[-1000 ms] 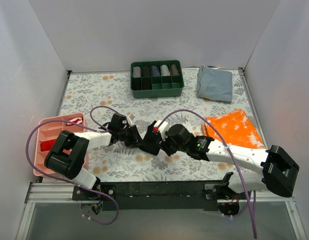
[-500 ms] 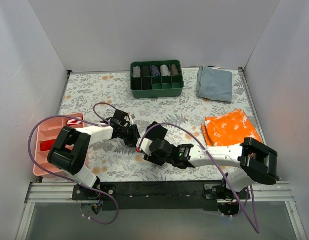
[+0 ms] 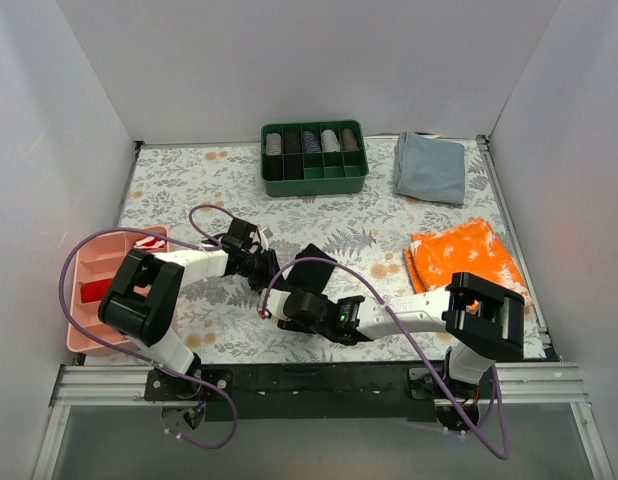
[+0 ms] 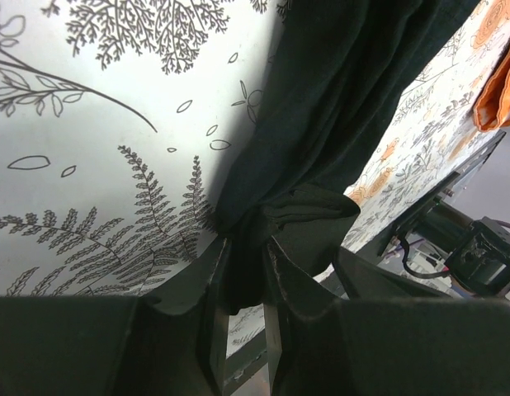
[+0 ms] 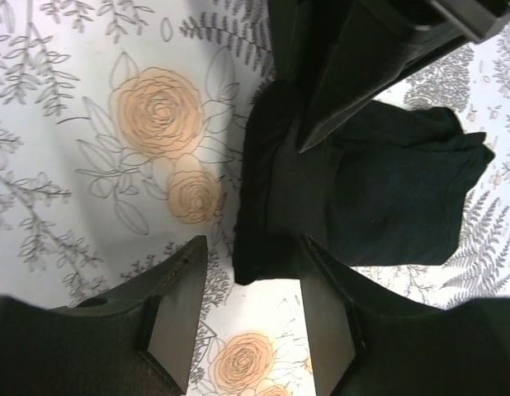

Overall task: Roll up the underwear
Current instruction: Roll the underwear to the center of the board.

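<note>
Where the left fingers point(image 4: 241, 289) narrow to a thin slot, they pinch a bunched fold of the black underwear point(image 4: 337, 107), with cloth squeezed between both tips and resting on the flowered worktop point(image 4: 90, 165). Beyond the tips the garment spreads away from that pinch and lies flat on the worktop. The right fingers point(image 5: 253, 297) stand wide, one on each side of a corner of the same garment. A gap shows between one tip and the cloth, so they grip nothing. Just beyond the right fingers the left pair reaches in from the far side, closed on the fabric. Past that point the underwear seems folded over in layers, though from above the right arm hides part of it. The two sets of fingers meet close together near the middle of the worktop. An orange cloth point(image 3: 464, 255) lies well apart to the right of the right fingers, and a grey-blue cloth point(image 3: 430, 167) lies further back on that side. A green tray point(image 3: 314, 187) of rolled items sits far beyond both pairs. A pink tray point(image 3: 89, 262) sits well to the left of the left fingers.
</note>
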Tool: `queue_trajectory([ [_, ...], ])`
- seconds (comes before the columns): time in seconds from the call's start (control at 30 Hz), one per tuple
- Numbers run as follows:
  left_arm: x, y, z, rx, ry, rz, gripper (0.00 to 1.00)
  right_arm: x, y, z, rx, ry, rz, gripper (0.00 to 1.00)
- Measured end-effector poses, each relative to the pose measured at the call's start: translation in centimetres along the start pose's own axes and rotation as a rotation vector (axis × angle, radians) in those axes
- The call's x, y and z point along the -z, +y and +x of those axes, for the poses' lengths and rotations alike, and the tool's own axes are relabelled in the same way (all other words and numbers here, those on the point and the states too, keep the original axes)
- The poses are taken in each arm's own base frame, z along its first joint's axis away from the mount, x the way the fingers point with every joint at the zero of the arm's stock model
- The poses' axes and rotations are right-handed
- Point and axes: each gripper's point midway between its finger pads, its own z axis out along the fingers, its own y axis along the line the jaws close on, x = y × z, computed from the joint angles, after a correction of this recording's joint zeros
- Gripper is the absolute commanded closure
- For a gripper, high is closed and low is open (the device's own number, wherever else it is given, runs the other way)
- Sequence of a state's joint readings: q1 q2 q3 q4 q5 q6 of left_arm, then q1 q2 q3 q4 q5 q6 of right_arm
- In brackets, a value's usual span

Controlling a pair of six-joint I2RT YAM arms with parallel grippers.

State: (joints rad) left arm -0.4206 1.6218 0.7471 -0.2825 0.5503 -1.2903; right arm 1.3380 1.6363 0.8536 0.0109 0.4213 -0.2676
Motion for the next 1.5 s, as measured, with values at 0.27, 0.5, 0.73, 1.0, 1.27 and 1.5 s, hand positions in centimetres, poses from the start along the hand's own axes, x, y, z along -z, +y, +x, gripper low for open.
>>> queue_trajectory([
  [0.27, -0.2, -0.2, 0.3, -0.001, 0.026, 0.016, 1.00, -0.6, -0.4, 1.2, 0.024, 0.016, 0.044, 0.50],
  [0.5, -0.2, -0.2, 0.3, 0.002, 0.035, 0.026, 1.00, -1.1, -0.2, 1.4, 0.028, 0.021, 0.045, 0.81],
  [0.73, -0.2, -0.1, 0.3, 0.001, 0.036, 0.028, 0.99, -1.1, -0.4, 1.3, 0.026, 0.019, 0.054, 0.95],
  [1.0, 0.0, 0.1, 0.0, 0.006, 0.022, 0.013, 0.74, -1.1, -0.8, 1.1, -0.053, -0.008, -0.026, 0.99],
  [1.27, 0.7, 0.4, -0.7, 0.018, -0.038, -0.036, 0.55, -1.0, -0.7, 0.8, -0.190, -0.053, -0.182, 0.99],
  [1.5, 1.9, 0.8, -2.3, 0.012, -0.149, -0.089, 0.45, -0.8, -0.1, 0.4, -0.278, -0.087, -0.303, 0.99],
])
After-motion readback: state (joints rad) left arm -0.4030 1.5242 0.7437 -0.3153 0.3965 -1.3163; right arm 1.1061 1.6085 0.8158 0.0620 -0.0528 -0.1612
